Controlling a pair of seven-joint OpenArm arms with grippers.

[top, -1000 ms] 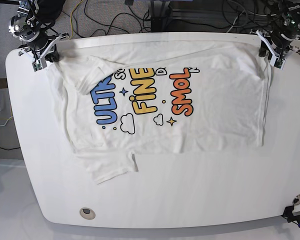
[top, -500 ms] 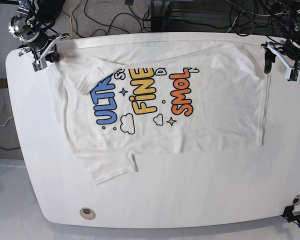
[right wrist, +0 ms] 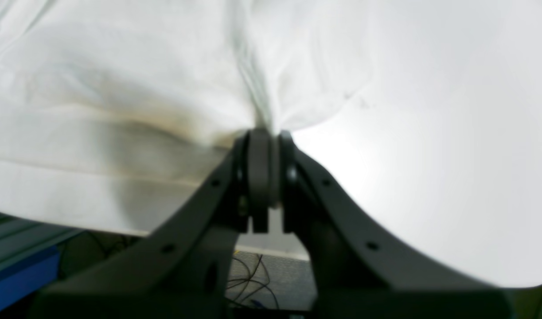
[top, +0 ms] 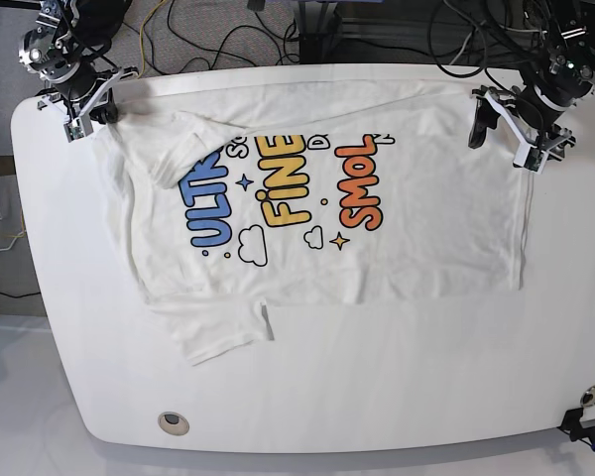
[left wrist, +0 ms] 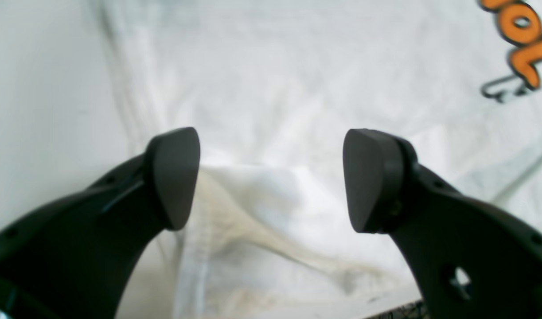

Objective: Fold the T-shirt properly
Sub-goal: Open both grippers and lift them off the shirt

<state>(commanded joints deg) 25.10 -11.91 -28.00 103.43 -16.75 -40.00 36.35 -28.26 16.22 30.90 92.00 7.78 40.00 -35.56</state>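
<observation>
While the right gripper (right wrist: 265, 133) is clamped on a bunched corner of the shirt (top: 416, 228), the left gripper (left wrist: 271, 177) hangs spread wide over the opposite corner. Spread print-up on the worktop (top: 377, 397), the cloth looks light and limp, so it is best pinched at hems and corners.

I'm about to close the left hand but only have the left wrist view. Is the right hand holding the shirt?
Observer: Yes, the right hand is shut on a bunched edge of the shirt.
Operator: Where on the table?
Observer: At a far corner of the table, opposite your left hand, which is open over the shirt's other far corner.
Operator: How does the shirt lie?
Observer: Mostly spread flat, print up, with one sleeve sticking out towards the near side.
</observation>
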